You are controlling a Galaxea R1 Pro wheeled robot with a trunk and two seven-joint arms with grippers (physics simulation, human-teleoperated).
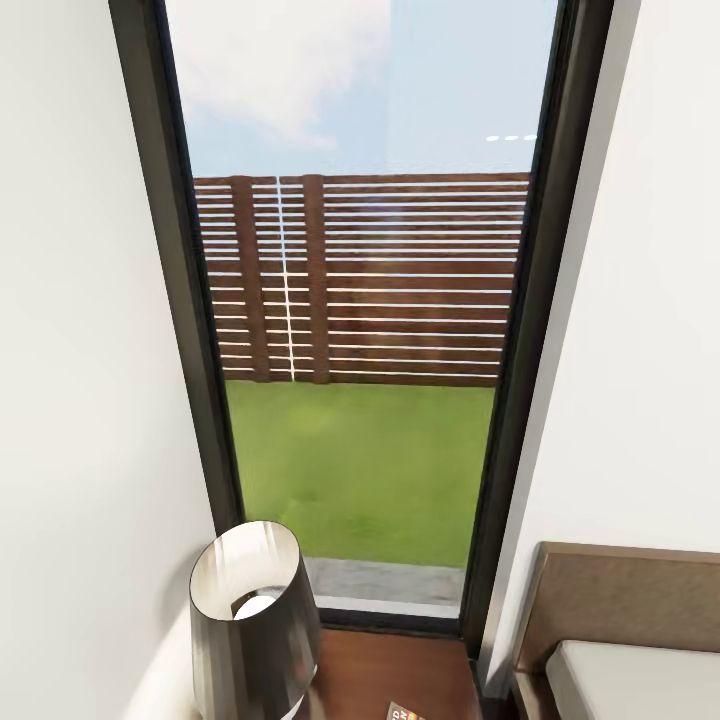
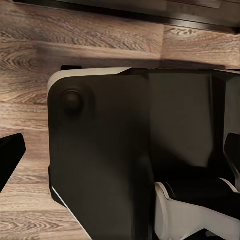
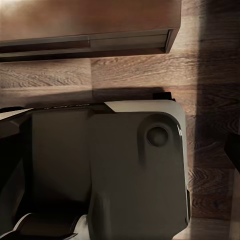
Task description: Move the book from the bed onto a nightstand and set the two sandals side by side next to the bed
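- The book [image 1: 405, 712] lies on the nightstand [image 1: 380, 670], beside the lamp [image 1: 255, 620].
- Tilt your head down before hunting sandals.
- Finger state: cannot tell, either gripper.

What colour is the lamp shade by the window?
The tapered glossy lamp shade is dark grey-brown outside, pale silvery inside; clearest in the head view.

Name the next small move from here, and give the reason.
Probably tilt the head down. The head view looks mostly out the window, while the book on the nightstand beside the lamp is cut off at the frame's bottom edge, and only a corner of the bed shows.
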